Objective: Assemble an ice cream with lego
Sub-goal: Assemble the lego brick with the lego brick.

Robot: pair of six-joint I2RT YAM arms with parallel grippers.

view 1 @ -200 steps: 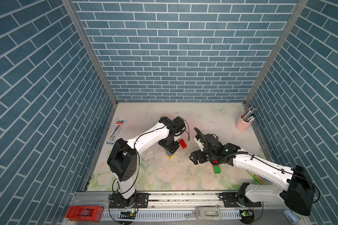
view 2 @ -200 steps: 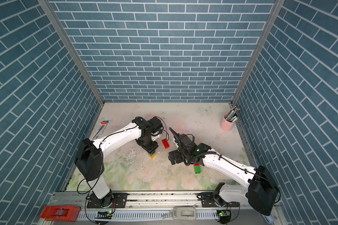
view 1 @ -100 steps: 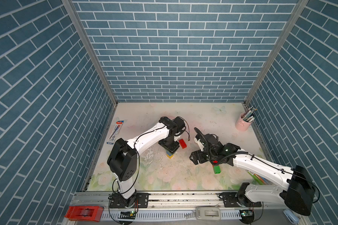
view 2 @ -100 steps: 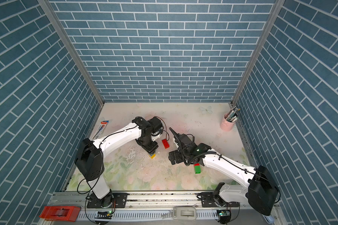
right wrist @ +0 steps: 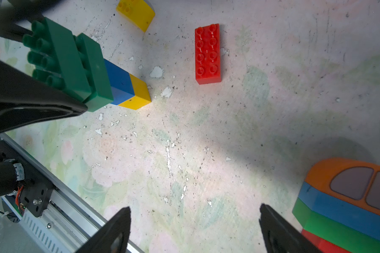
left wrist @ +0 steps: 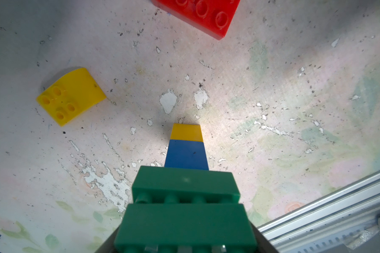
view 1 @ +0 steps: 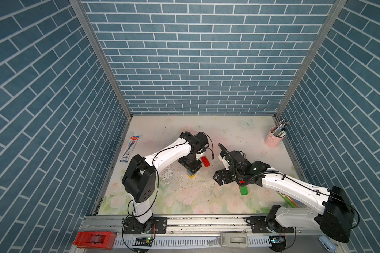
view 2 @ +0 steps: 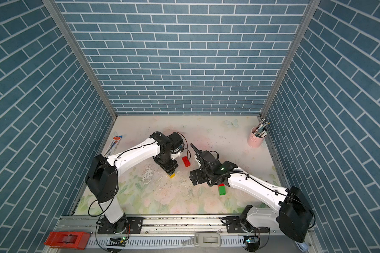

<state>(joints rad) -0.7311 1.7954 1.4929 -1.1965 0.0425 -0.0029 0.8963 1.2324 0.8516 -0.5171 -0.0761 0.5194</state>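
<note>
Left hand [view 1: 190, 168] straddles green-topped lego stack [right wrist: 119, 83]; grip or release, cannot tell. Right hand [right wrist: 195, 213] spread, empty. Lego likely light, rigid, slick: pinch flat sides.

Both top views sit high at front, facing down twd back wall [view 1: 195, 65], far off; both take in whole table [view 1: 228, 131]. Left wrist cam looks down along stack [left wrist: 185, 151], v. close. Right wrist cam hangs close over table. Wrist cams share stack, red brick [left wrist: 202, 15], yellow brick [left wrist: 70, 96].
</note>
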